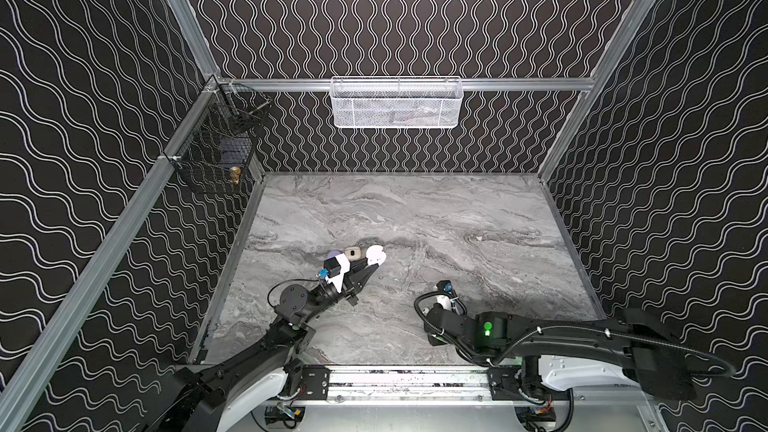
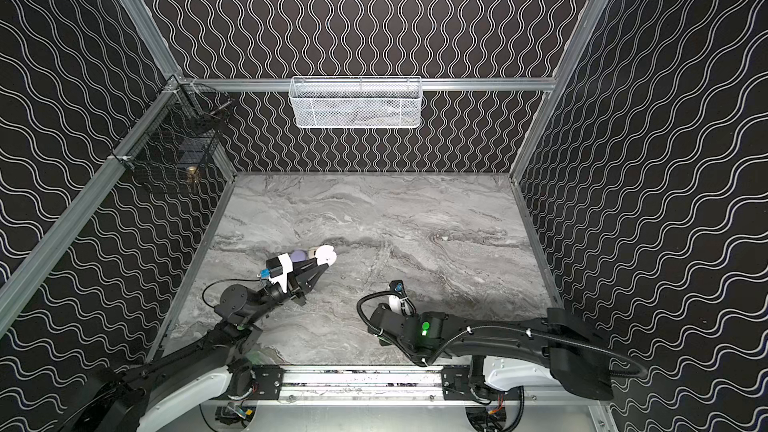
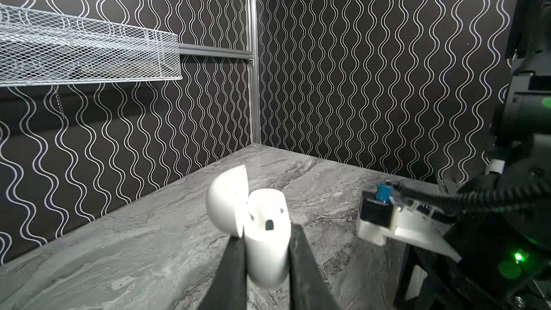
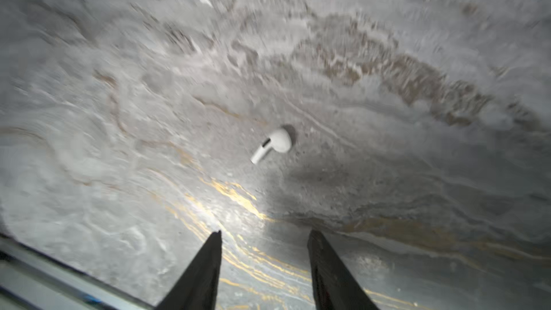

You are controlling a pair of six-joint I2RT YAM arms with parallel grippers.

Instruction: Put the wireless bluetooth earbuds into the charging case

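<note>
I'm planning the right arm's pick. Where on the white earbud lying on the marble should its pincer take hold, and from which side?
Probably the rounded head, from straight above: the white earbud lies flat on the marble table, its sides exposed. Set the open right pincer across the head, leaving the slim stem free to enter the charging case.

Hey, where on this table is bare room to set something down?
Bare: the far table strip below the white basket, and along the right wall. Crowded: white case, lavender case, beige case at the left gripper; earbud by the right gripper.
</note>
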